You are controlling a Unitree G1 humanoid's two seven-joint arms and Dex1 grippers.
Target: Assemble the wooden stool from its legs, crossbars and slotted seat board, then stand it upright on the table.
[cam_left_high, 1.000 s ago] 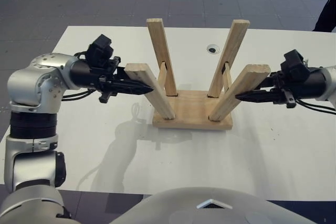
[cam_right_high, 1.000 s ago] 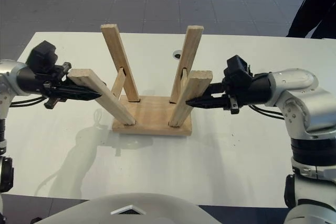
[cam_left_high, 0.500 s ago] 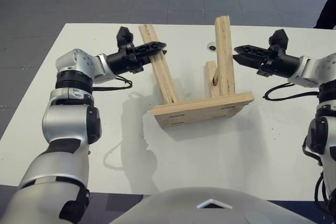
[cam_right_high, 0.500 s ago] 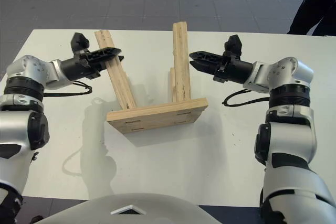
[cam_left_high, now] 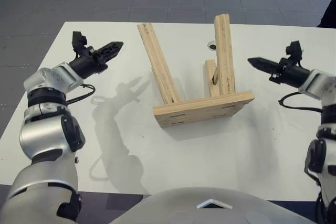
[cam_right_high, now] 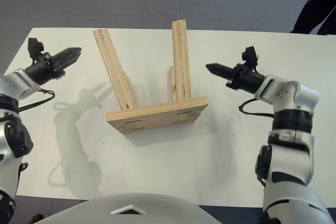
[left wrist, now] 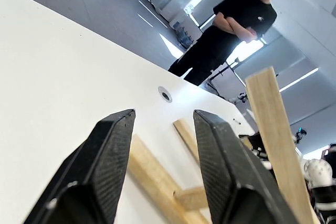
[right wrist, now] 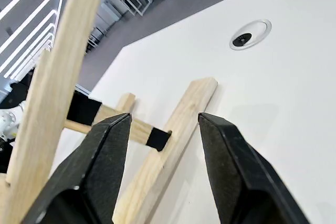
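Stool (cam_left_high: 202,107) lies on its side at the middle of the frame, not yet upright. Its board (cam_right_high: 157,115) stands on one long edge on the bench (cam_left_high: 252,150), and its legs (cam_left_high: 157,64) run off towards the top of the frame. I'd say it looks put together, so tipping it onto its feet seems to be what is left.

The left gripper (cam_left_high: 118,45) hangs at the upper left, well apart from the nearest leg, with its tip aimed at it. Its fingers (left wrist: 113,150) are spread and hold nothing. The right gripper (cam_left_high: 251,61) mirrors it at the right of the frame, its fingers (right wrist: 107,156) also parted and empty. My guess is that both arms are placed clear so nothing nudges the stool, while staying lined up for a fresh grip on the board.

From above, the top pair of legs covers most of what lies under them, so I can't count all four. One short crossbar (cam_left_high: 211,72) peeks out beside the right-hand leg, and I can't make out any others. Whether the joints sit fully home in the board's slots is too fine to judge. The right arm is cut off at the frame edge.
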